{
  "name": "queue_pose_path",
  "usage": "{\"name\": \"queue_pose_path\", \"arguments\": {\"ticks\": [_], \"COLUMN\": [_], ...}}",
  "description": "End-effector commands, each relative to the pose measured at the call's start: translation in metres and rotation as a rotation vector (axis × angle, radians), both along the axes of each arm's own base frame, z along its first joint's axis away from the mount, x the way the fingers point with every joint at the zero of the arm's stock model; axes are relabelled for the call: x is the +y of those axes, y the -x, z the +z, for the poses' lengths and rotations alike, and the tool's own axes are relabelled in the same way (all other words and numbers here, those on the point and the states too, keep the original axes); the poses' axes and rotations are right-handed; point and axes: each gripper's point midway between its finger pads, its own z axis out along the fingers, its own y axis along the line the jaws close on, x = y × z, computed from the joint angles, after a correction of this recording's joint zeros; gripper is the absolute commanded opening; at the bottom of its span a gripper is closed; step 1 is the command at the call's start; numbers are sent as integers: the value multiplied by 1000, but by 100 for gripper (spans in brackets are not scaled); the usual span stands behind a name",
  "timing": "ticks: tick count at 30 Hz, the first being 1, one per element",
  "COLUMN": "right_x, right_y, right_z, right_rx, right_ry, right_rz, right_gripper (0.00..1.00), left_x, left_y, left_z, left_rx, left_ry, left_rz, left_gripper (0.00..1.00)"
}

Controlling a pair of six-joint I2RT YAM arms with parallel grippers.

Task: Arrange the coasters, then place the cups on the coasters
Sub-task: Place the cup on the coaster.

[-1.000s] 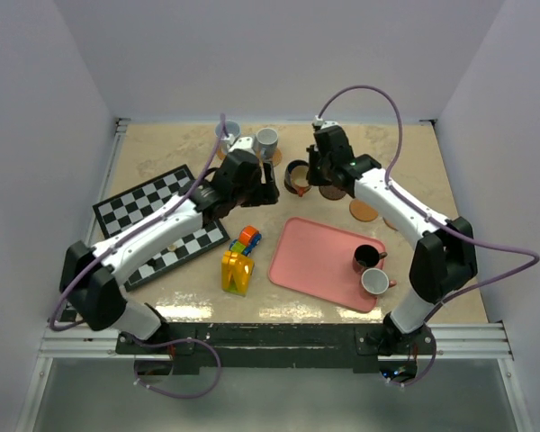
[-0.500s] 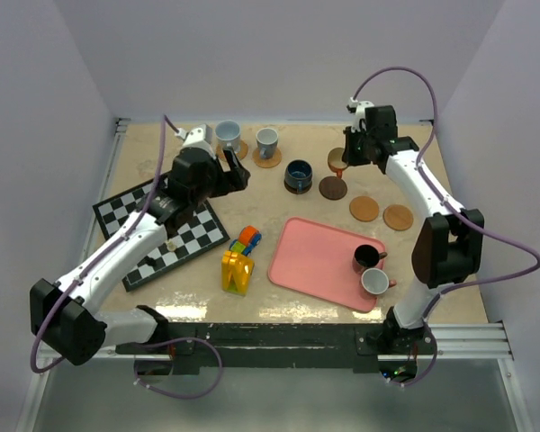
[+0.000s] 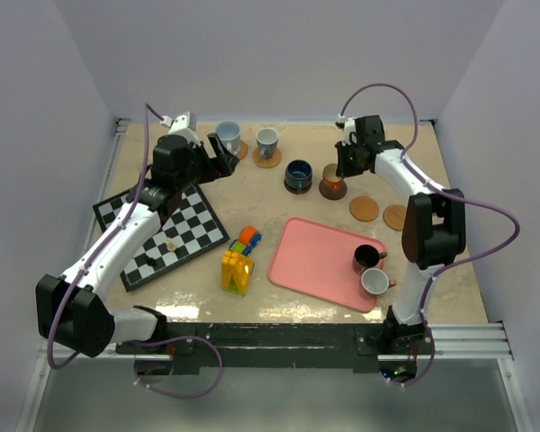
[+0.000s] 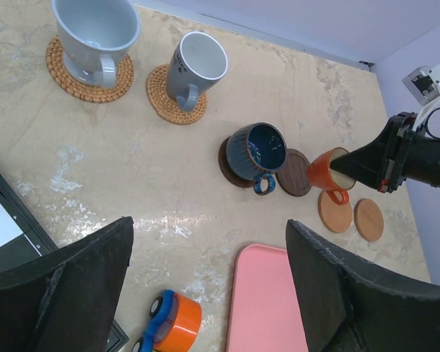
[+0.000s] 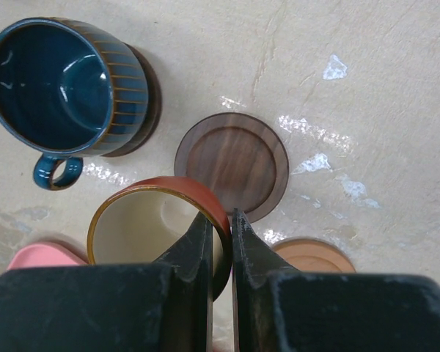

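Terracotta-orange ceramic cup [image 5: 150,231], cream inside, is clamped by its rim wall in the right pincer [image 5: 220,220], tilted just beside the bare dark wooden round coaster [image 5: 233,165], likely its target. Left pincer [image 4: 209,238] stands open and empty, far left.

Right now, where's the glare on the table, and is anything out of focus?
Top view: a bright glare band along the near edge of the table. Left wrist view: shiny streaks on the table ahead of the open left claw. Right wrist view: white glints beside the dark brown coaster; the right claw, shut on the rim of the terracotta-orange cup, looks soft near the lens.
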Motion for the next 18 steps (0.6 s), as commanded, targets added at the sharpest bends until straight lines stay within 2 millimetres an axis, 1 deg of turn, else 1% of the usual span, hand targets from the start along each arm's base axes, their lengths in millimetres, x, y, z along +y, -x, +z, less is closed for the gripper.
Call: {"name": "queue_pose_path", "arguments": {"ticks": [1, 2, 6, 14, 18], "right_x": [-10, -12, -19, -24, -26], "right_y": [-16, -18, -17, -15, -16], "right_z": [8, 8, -2, -18, -21], "right_rx": [-66, -73, -60, -30, -31], "right_ry": [24, 25, 33, 53, 68], "right_rz": [-7, -9, -21, -31, -35], "right_gripper": [0, 0, 0, 0, 0], "left_x": [12, 15, 22, 21, 21], "left_y": [-5, -5, -5, -2, -3], "left_z": [20, 20, 20, 4, 3], "left_rx": [-70, -72, -75, -40, -42], "left_ry": [-12, -17, -34, -20, -20], "left_rz": [11, 17, 30, 30, 28], "left_gripper": [89, 89, 89, 89, 89]}}
